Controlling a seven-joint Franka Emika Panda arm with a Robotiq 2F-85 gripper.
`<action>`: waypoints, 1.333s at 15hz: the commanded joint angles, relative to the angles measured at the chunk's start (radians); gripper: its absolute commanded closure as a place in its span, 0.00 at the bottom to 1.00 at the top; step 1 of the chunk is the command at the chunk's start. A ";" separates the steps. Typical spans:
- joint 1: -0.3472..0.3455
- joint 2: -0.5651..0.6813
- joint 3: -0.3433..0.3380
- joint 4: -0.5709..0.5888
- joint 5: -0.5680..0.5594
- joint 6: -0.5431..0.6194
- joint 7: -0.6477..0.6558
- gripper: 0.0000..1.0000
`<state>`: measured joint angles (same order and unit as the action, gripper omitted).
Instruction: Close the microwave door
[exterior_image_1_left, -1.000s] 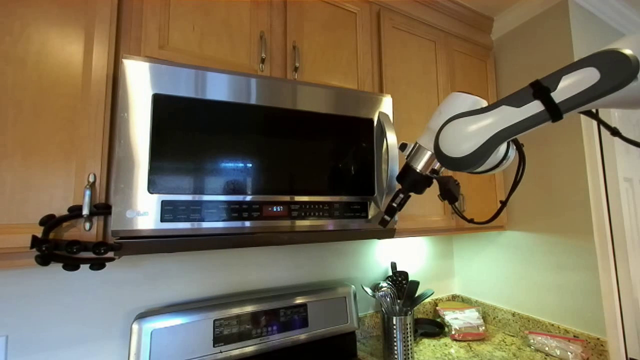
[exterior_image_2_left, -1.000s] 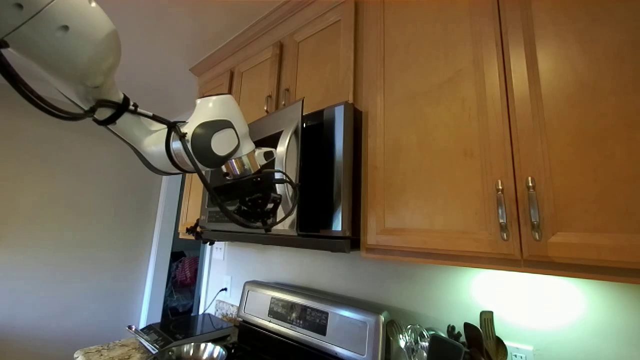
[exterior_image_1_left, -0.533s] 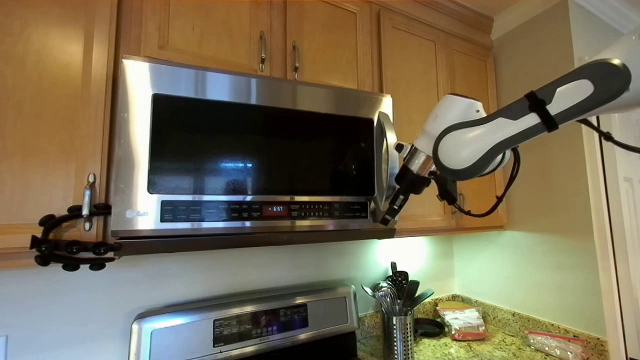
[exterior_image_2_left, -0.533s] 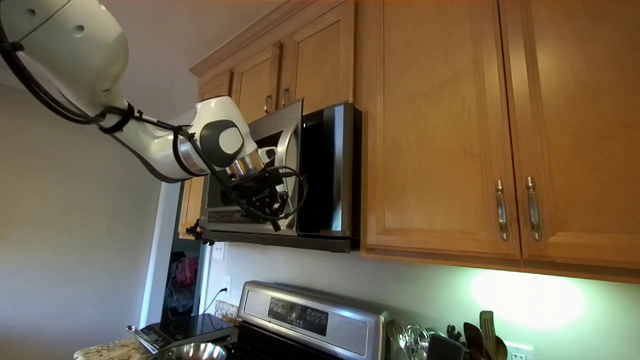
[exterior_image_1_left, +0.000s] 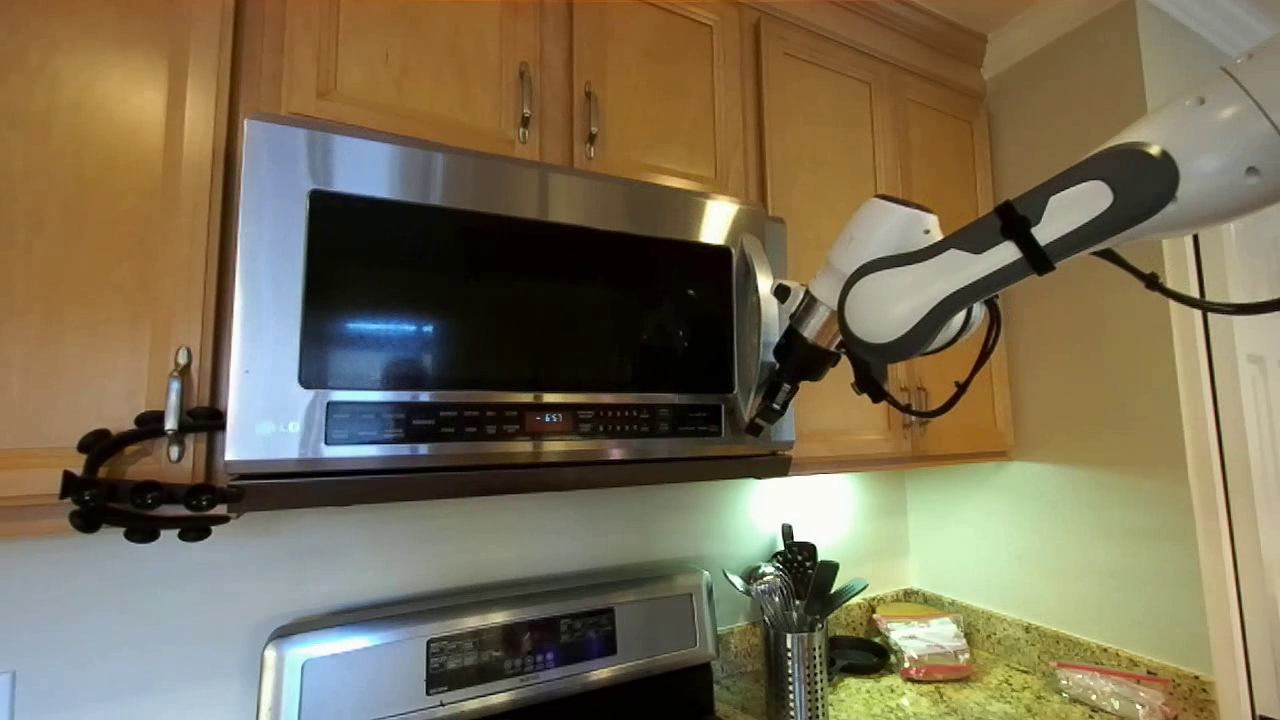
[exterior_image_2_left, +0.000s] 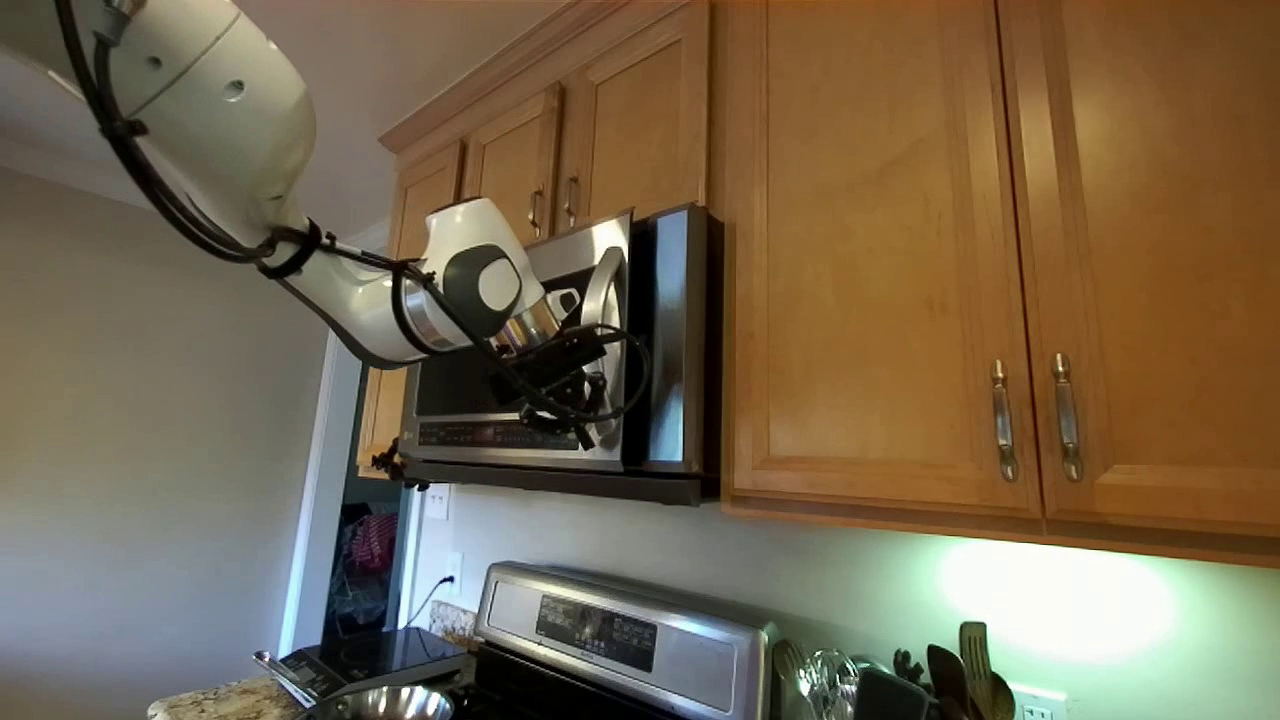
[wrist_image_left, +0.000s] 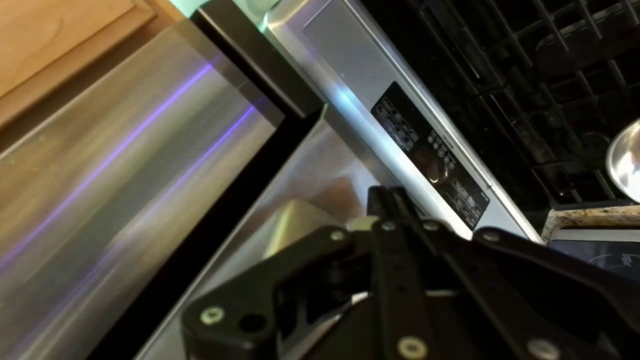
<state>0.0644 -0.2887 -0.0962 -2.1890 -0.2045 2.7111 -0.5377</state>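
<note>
The microwave door (exterior_image_1_left: 520, 300) has a dark window and stands slightly ajar. In an exterior view the door (exterior_image_2_left: 578, 246) sits in front of the microwave body (exterior_image_2_left: 672, 350), with a narrow gap between them. In the wrist view a dark gap separates the door (wrist_image_left: 320, 165) from the microwave's steel side (wrist_image_left: 150, 145). The curved handle (exterior_image_1_left: 757, 320) is at the door's free edge. My gripper (exterior_image_1_left: 757, 428) has its fingers together, by the handle's lower end. In the wrist view the gripper (wrist_image_left: 387, 192) holds nothing; whether it touches the door I cannot tell.
The stove (exterior_image_1_left: 480, 650) stands below the microwave. A utensil holder (exterior_image_1_left: 797, 675) is on the counter at its side. Wooden cabinets (exterior_image_2_left: 880, 250) flank the microwave. A black flexible mount (exterior_image_1_left: 150, 490) hangs by the microwave's hinge-side lower corner.
The door has swung inward and the gap to the microwave body is narrower. My arm and gripper have moved along with it, towards the microwave. The gripper stays shut.
</note>
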 joint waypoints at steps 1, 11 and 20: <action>0.009 0.092 -0.037 0.092 0.030 0.046 -0.093 0.98; 0.037 0.226 -0.099 0.224 0.309 0.024 -0.406 0.98; -0.068 0.128 -0.013 0.167 0.112 -0.267 -0.208 0.98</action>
<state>0.0328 -0.1367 -0.1380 -2.0212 -0.0237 2.5444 -0.8367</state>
